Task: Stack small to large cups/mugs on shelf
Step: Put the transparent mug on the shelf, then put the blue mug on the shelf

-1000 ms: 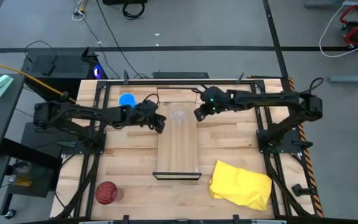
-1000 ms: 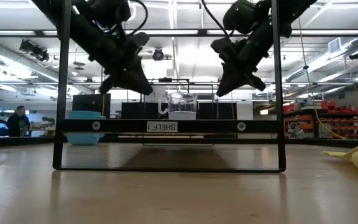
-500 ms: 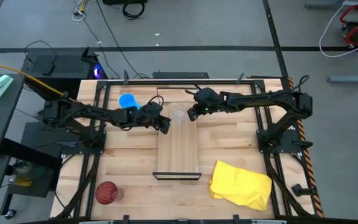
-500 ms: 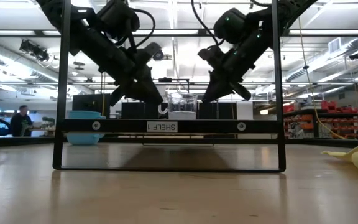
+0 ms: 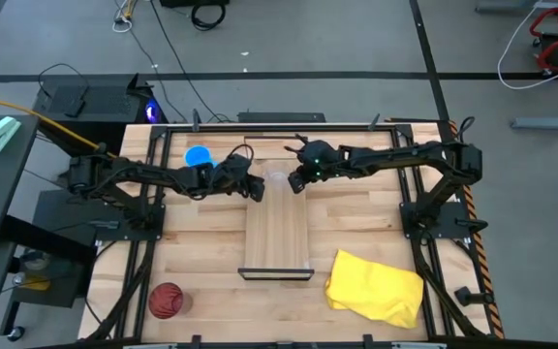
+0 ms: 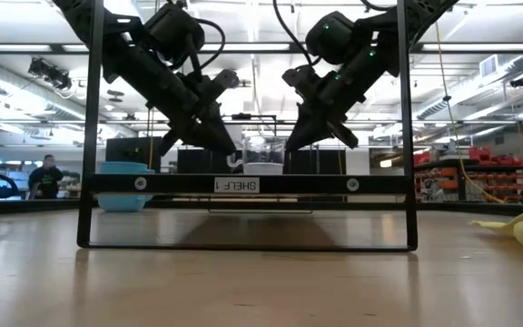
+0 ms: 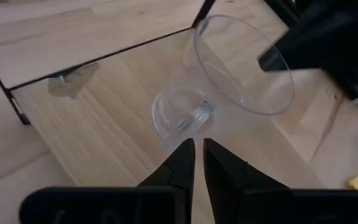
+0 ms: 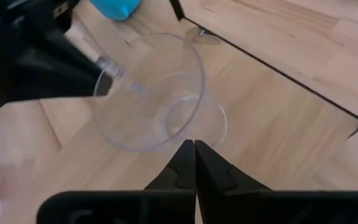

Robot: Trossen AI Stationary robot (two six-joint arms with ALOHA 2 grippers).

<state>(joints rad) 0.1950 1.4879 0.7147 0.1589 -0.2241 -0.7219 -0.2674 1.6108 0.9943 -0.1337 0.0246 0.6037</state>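
**Both claws flank the clear cup at the far end of the shelf**

The clear cup (image 5: 278,180) stands upright on the shelf (image 5: 278,233), near the shelf's far end. In the low view the clear cup (image 6: 263,155) shows above the shelf's front bracket, between the two arms.

The left claw (image 5: 257,191) sits just beside the cup on its left. In the left wrist view its fingers (image 7: 180,167) are pinched nearly together, tips just short of the cup's base, and the cup (image 7: 229,81) lies beyond them rather than between them.

The right claw (image 5: 295,183) sits just beside the cup on the opposite side. In the right wrist view its fingers (image 8: 180,163) are pressed together, clenched on nothing, with the cup (image 8: 151,93) just ahead of the tips. Whether either claw touches the cup's wall I cannot tell.

The blue mug (image 5: 199,156) stands on the worktop (image 5: 201,252), left of the shelf and behind the left arm; it also shows in the low view (image 6: 124,184). The dark red cup (image 5: 166,301) is on the worktop's near left corner, well apart from the shelf. A yellow cloth (image 5: 375,287) lies crumpled at the near right.
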